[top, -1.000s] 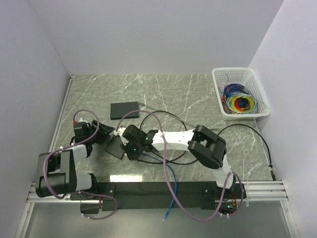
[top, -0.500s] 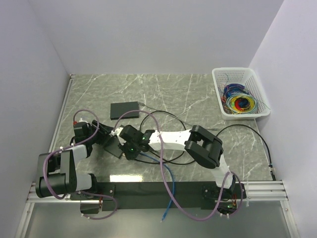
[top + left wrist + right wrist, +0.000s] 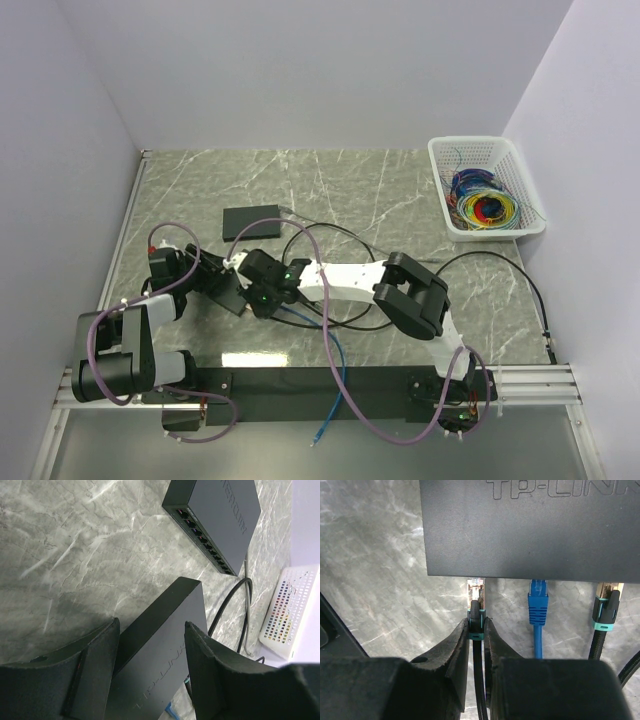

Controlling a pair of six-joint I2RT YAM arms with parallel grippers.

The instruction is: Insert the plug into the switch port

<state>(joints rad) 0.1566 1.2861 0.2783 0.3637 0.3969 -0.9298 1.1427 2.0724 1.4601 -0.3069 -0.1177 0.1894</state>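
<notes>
A black TP-Link switch (image 3: 530,525) lies across the top of the right wrist view. My right gripper (image 3: 476,622) is shut on a black plug with a teal collar (image 3: 476,611). The plug's clear tip sits at the switch's near edge, left of a blue plug (image 3: 538,600) and another black plug (image 3: 605,611) that stand in ports. My left gripper (image 3: 151,625) is shut on the switch (image 3: 160,655), one finger on each side. From above, the left gripper (image 3: 213,278), the switch (image 3: 230,292) and the right gripper (image 3: 258,295) meet at the table's near left.
A second black switch (image 3: 252,220) lies flat behind them and shows in the left wrist view (image 3: 215,520). A white basket (image 3: 485,185) of coloured wires stands at the far right. Black and blue cables (image 3: 335,350) loop on the table around the right arm.
The right gripper with its plug, the switch and the left gripper have shifted a little left. The blue cable's free end has slid left along the near edge.
</notes>
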